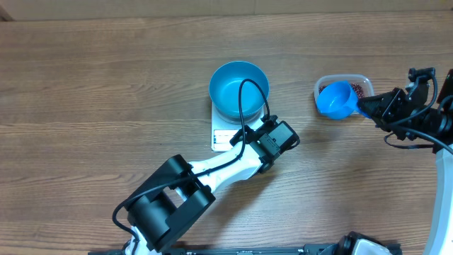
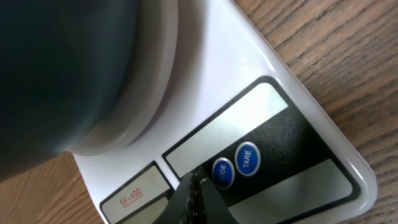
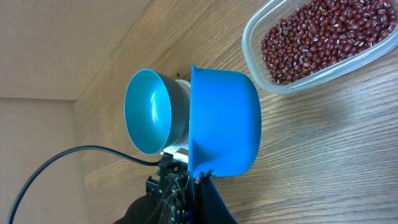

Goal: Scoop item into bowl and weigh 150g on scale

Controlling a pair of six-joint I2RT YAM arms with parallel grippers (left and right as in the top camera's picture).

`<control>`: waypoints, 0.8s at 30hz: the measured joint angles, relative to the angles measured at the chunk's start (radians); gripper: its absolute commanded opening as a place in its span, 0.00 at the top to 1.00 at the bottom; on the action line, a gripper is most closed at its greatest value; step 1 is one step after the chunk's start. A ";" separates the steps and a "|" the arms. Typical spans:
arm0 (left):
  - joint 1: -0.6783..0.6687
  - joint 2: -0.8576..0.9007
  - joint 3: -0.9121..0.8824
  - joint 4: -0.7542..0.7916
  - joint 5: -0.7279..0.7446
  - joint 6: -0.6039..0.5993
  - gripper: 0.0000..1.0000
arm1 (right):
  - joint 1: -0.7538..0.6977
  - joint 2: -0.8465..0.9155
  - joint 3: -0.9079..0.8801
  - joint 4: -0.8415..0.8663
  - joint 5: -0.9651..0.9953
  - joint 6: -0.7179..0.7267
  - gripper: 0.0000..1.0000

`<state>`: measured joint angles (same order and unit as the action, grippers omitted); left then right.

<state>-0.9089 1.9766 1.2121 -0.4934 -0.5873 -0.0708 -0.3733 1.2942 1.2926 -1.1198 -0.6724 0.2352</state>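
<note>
- The left arm [image 1: 191, 184] reaches in from 7 o'clock across the wooden worktop [image 1: 85, 85] towards the centre.
- The left gripper [image 2: 196, 186] has its fingers pressed together with nothing between them. Its tip is over the dark button strip of the scale [image 2: 261, 74], just at 9 o'clock of the round blue MODE button [image 2: 222, 172]. The TARE button [image 2: 247, 158] is just beyond that. I cannot tell whether the tip touches the panel.
- In the overhead view the scale lies at the worktop's centre, with its display edge at 6 o'clock, partly under the left arm's wrist.
- The bowl [image 1: 239, 88] stands upright on the scale's platform, towards 12 o'clock of it. Its inside shows plain smooth blue.
- At 3 o'clock of the bowl, well apart from it, is a blue scoop [image 1: 336, 99]. Its cup overlaps the 8 o'clock part of a clear plastic tub [image 1: 362, 76]. I cannot tell whether the cup touches the tub. From overhead, the cup's inside looks plain blue.
- The beans [image 3: 323, 37] lie as a loose heap inside the tub.
- The right gripper [image 1: 371, 106] comes in from 3 o'clock and is clamped tight on the scoop's handle, with the cup pointing towards 9 o'clock.
</note>
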 measured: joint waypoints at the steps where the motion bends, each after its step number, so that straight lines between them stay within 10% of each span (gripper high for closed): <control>1: 0.000 0.002 0.000 0.000 0.000 0.001 0.96 | 0.000 0.000 0.000 0.000 0.000 0.000 0.96; 24: 0.000 0.010 0.000 0.000 -0.005 0.030 0.96 | 0.000 0.000 0.000 -0.020 0.000 -0.019 0.96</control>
<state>-0.9089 1.9865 1.2121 -0.4931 -0.5919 -0.0410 -0.3733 1.2942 1.2926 -1.1397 -0.6724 0.2165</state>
